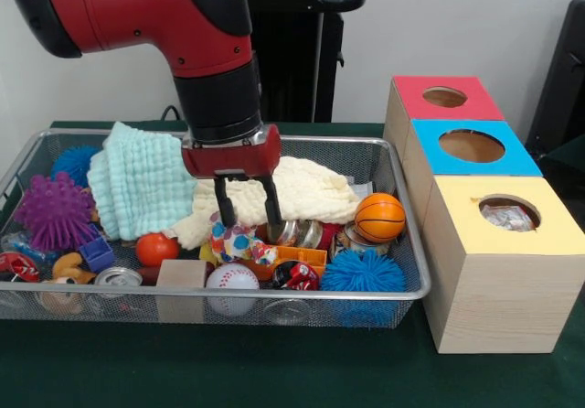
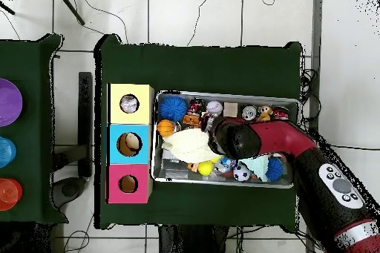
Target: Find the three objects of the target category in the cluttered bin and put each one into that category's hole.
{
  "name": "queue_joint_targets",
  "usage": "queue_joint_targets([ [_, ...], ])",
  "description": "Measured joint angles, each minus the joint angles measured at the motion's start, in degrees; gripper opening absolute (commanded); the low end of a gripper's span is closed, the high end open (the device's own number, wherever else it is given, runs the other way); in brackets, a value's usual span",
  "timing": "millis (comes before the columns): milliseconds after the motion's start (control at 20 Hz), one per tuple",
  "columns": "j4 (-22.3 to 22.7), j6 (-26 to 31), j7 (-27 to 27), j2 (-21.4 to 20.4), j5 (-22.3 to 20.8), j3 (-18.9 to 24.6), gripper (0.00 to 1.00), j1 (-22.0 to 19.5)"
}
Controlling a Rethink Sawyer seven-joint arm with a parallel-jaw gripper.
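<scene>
The wire mesh bin (image 1: pixel 274 293) holds mixed clutter; it also shows in the overhead view (image 2: pixel 294 103). One dotted white fabric piece (image 1: pixel 232 241) lies near the bin's front middle, below the cream towel (image 1: pixel 306 191). My gripper (image 1: pixel 247 214) is open, its two black fingers (image 1: pixel 224 203) hanging straight down with the left tip above that piece and the right tip off to its right. The yellow-topped box's hole (image 1: pixel 509 212) shows pale fabric inside; it also shows in the overhead view (image 2: pixel 129 104). In the overhead view the arm (image 2: pixel 245 139) hides the gripper. No other dotted piece shows.
A mint towel (image 1: pixel 137 184) lies at the bin's back left. An orange basketball (image 1: pixel 379 218), blue spiky ball (image 1: pixel 363 271), purple spiky ball (image 1: pixel 55 211), baseball (image 1: pixel 231 284) and wooden block (image 1: pixel 180 275) crowd the bin. The blue-topped (image 1: pixel 471 145) and red-topped (image 1: pixel 444 97) boxes stand behind the yellow one.
</scene>
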Motion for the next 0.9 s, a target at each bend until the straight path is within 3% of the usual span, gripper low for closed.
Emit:
queue_joint_targets([
  [350, -0.27, 0.01, 0.0, 0.1, -0.08, -0.02, 1.0, -2.24],
  [900, -1.73, 0.01, 0.0, 1.55, -1.05, -0.16, 1.0, -1.01],
])
